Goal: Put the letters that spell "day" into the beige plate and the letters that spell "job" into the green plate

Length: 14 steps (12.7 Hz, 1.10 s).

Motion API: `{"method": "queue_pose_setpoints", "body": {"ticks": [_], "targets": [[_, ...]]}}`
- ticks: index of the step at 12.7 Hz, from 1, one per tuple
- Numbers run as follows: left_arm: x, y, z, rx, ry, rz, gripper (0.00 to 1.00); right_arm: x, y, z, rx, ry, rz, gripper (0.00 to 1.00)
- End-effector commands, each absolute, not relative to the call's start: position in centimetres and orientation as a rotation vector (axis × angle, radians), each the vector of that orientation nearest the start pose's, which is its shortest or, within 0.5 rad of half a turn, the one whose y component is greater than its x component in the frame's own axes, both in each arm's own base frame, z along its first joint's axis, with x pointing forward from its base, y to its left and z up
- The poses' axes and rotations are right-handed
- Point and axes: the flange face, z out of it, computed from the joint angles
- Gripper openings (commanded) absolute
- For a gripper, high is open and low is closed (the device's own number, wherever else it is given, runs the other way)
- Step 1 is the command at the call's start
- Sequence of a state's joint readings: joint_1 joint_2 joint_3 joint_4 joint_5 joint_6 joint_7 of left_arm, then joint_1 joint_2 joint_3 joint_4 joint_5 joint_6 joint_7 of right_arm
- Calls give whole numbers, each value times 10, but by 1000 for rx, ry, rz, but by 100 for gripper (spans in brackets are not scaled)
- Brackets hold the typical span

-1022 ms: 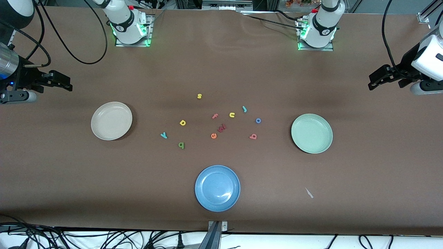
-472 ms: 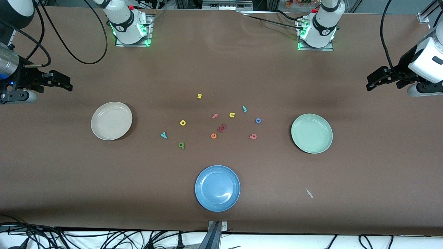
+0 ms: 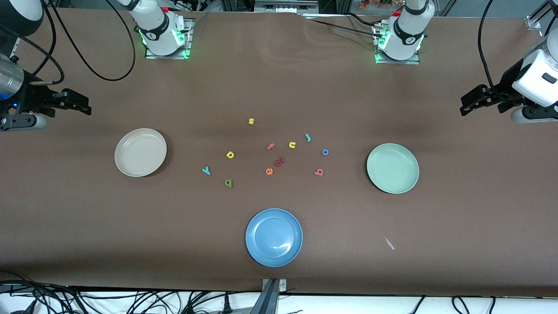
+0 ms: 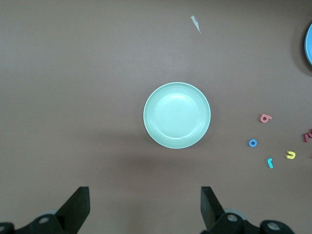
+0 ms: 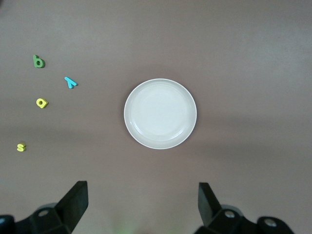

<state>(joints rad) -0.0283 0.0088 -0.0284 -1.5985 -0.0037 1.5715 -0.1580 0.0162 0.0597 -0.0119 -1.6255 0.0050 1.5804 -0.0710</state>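
Note:
The beige plate (image 3: pixel 140 152) (image 5: pixel 160 113) lies toward the right arm's end, the green plate (image 3: pixel 392 168) (image 4: pixel 177 115) toward the left arm's end. Between them lie the yellow d (image 3: pixel 230 154), green a (image 3: pixel 228 183), teal y (image 3: pixel 206 171), teal j (image 3: pixel 307 138), blue o (image 3: pixel 325 151) and salmon b (image 3: pixel 319 172). My right gripper (image 3: pixel 85 104) (image 5: pixel 143 202) hangs open and empty high above the table near the beige plate. Over the table's edge by the green plate, my left gripper (image 3: pixel 467 102) (image 4: pixel 145 204) is open and empty too.
A blue plate (image 3: pixel 273 237) sits nearest the front camera. Among the letters lie a yellow s (image 3: pixel 251 121), pink f (image 3: pixel 271 146), yellow u (image 3: pixel 292 145), orange e (image 3: pixel 269 171) and a dark red letter (image 3: pixel 279 161). A small pale scrap (image 3: pixel 389 243) lies near the green plate.
The left arm has drifted slightly, its gripper edging a little lower. The right arm, plates and letters have not moved.

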Motion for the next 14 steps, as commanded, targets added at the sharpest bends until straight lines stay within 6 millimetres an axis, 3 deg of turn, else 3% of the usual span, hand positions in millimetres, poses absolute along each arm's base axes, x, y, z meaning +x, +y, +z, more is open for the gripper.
{"method": "queue_pose_setpoints", "body": {"ticks": [1, 14], "targets": [[557, -34, 609, -3147, -160, 65, 100, 568, 5, 571, -3140, -104, 162, 100], [563, -46, 595, -3146, -136, 99, 100, 568, 4, 571, -3141, -104, 159, 100]]}}
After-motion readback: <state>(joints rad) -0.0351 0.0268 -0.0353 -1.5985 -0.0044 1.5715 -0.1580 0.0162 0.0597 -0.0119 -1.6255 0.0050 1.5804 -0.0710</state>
